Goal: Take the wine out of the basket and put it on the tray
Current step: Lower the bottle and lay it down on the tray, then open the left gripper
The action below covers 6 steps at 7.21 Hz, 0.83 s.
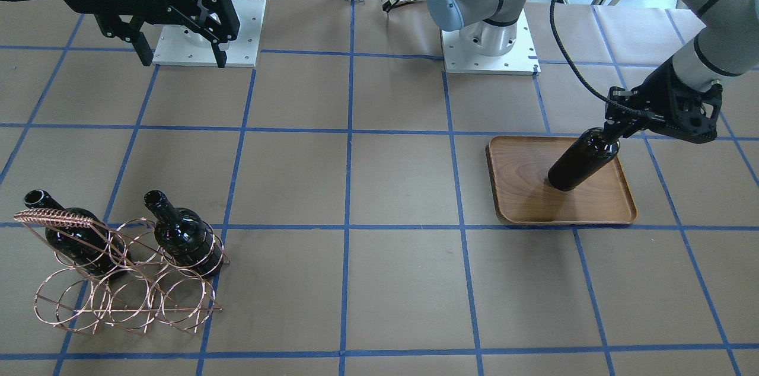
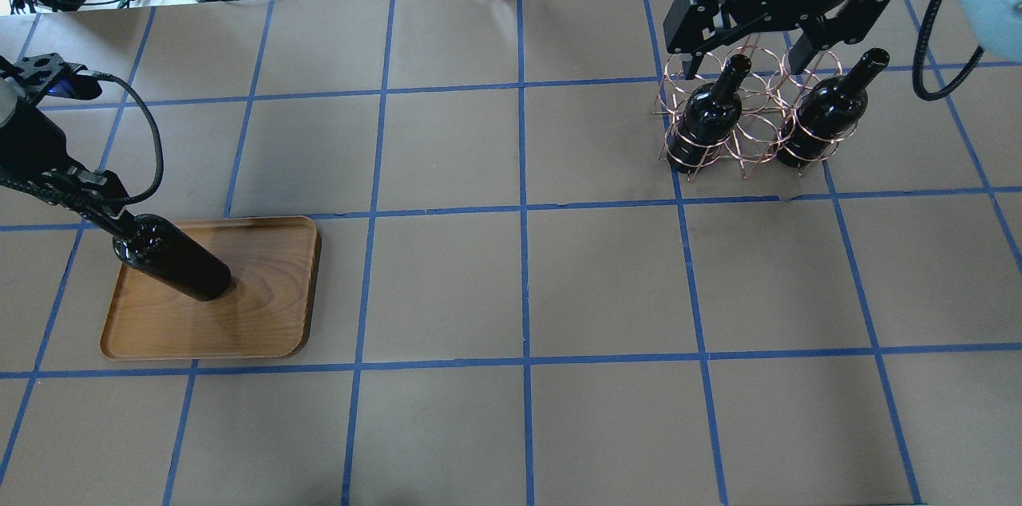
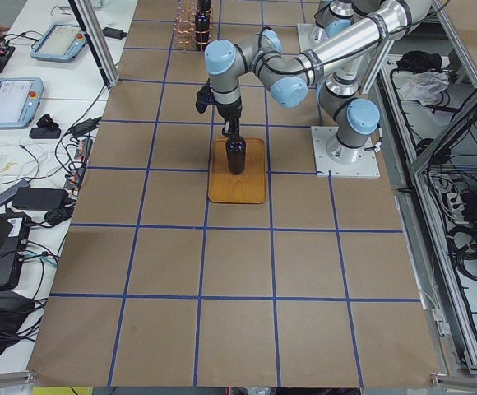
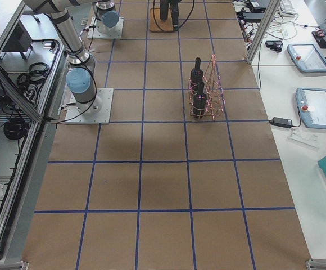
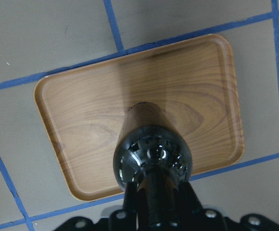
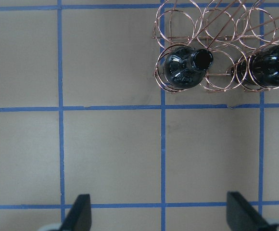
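My left gripper (image 1: 619, 122) is shut on the neck of a near-black wine bottle (image 1: 582, 161) and holds it upright over the middle of the brown wooden tray (image 1: 599, 207). The bottle's base is at or just above the tray floor; I cannot tell if it touches. The left wrist view shows the bottle (image 5: 151, 154) from above over the tray (image 5: 82, 120). The copper wire basket (image 1: 118, 299) still holds two more bottles (image 1: 77, 233) (image 1: 184, 236). My right gripper (image 1: 181, 59) is open and empty, high above the table, with the basket (image 6: 211, 24) ahead of it.
In the overhead view the tray (image 2: 263, 314) is at the near left and the basket (image 2: 757, 135) at the far right, with brown taped table between them. The arm bases (image 1: 491, 50) stand at the table's robot side. Cables lie past the far edge.
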Available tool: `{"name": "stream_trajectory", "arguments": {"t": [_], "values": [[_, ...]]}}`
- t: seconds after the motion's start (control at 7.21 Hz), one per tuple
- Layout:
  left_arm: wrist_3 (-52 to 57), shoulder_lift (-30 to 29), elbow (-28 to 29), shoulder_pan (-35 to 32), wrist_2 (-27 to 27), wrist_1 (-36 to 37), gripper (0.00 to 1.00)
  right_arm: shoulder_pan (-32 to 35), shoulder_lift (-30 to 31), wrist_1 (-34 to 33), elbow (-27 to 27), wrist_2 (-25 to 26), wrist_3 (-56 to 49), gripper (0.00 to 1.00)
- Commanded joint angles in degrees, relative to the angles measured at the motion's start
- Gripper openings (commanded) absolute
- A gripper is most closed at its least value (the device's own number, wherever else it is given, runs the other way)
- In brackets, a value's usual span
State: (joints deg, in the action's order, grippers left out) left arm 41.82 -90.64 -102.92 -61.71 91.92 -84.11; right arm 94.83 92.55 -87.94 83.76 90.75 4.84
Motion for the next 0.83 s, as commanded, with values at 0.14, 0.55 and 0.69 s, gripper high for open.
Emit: {"name": "stream_trajectory", "arguments": {"t": [0.14,0.55,0.69], "values": [[-0.8,-0.2,0.1,0.0,0.0,-0.1,0.97,0.0,0.0,0.0,-0.1,0.0,0.0,1.00],[-12.9,2.8,4.2,-0.9,2.5,-12.1,1.00,0.0,0.0,-0.1,-0.1,0.1,0.0,1.00],[-18.1,4.1,6.4,-3.0,2.2,-14.6,1.00,0.0,0.0,-0.1,-0.1,-0.1,0.0,1.00]]}}
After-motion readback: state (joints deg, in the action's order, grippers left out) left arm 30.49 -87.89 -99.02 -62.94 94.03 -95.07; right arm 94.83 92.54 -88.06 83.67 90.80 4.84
